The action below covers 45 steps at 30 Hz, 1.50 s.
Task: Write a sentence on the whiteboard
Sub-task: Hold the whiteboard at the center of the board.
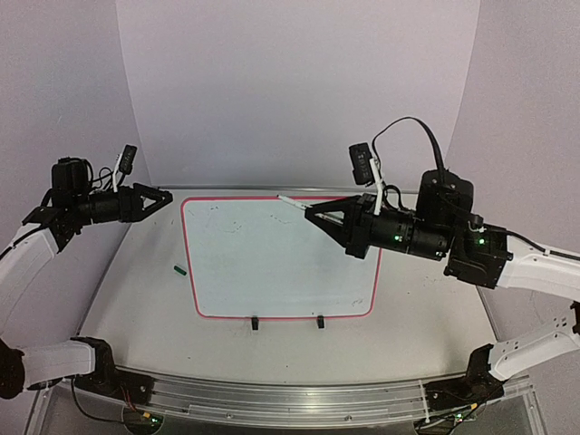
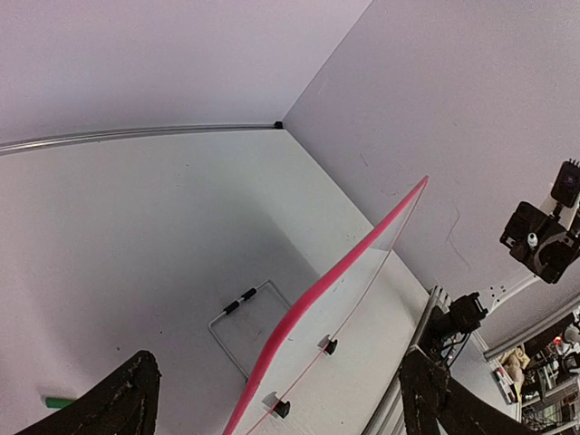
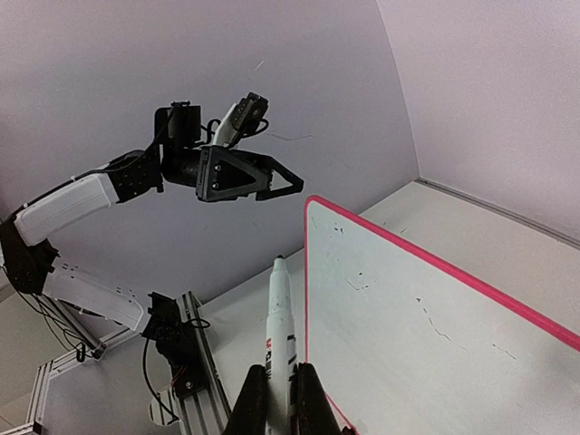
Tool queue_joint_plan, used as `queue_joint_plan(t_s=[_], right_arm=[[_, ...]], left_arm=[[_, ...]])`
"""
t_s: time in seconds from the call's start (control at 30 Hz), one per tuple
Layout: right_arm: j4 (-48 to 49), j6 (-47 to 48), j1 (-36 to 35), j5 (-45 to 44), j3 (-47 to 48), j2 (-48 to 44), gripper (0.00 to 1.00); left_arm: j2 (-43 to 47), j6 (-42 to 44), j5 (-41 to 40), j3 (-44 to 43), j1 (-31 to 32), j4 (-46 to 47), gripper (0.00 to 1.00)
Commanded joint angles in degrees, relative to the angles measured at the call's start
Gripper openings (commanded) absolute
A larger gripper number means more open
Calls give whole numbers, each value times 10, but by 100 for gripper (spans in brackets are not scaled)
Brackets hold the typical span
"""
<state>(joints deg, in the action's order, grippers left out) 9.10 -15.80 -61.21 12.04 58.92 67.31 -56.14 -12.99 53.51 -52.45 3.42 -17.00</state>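
Right gripper (image 3: 279, 373) clamps a white marker (image 3: 279, 308), left gripper (image 1: 163, 199) gapes wide, whiteboard (image 1: 272, 267) marks too faint to read.

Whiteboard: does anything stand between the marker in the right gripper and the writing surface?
Nothing visible does. The right gripper holds the marker above the whiteboard's far edge; the surface is bare apart from faint specks. A small green piece lies on the table left of it.

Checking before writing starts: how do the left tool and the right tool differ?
The left tool is open and empty; the right tool is shut on a white marker. The left tool hangs beyond the whiteboard's left edge; the right tool near its far edge. Both face inward.
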Motion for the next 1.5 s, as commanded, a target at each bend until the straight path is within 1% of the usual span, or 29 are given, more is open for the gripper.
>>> queue_joint_plan(t_s=[0.0, 0.1, 0.23, 0.4, 0.47, 0.6, 0.73, 0.9, 1.2, 1.47], right_arm=[[24, 12, -16, 3, 9, 18, 0], [36, 18, -26, -13, 8, 27, 0], [54, 16, -26, -18, 10, 41, 0], [57, 12, -27, -6, 27, 70, 0], [57, 12, -29, -2, 34, 82, 0], [57, 14, -36, -4, 49, 104, 0], [49, 20, -49, -31, 70, 131, 0], [21, 28, -65, -74, 120, 186, 0], [12, 19, -75, -90, 203, 280, 0], [12, 16, -75, -84, 214, 293, 0]], left_arm=[[-4, 42, 42, 8, -2, 7, 91], [-16, 76, 48, 7, -1, -20, 91], [-30, 97, 61, 6, 11, -35, 91], [-59, 139, 18, -13, 54, -78, 89], [-73, 147, 9, -25, 67, -85, 84], [-83, 153, -10, -35, 72, -87, 65], [-80, 153, -14, -33, 73, -83, 50], [-79, 158, -17, -33, 73, -85, 36], [-77, 170, -33, -27, 75, -90, 19], [-64, 200, -43, -7, 76, -94, 6]])
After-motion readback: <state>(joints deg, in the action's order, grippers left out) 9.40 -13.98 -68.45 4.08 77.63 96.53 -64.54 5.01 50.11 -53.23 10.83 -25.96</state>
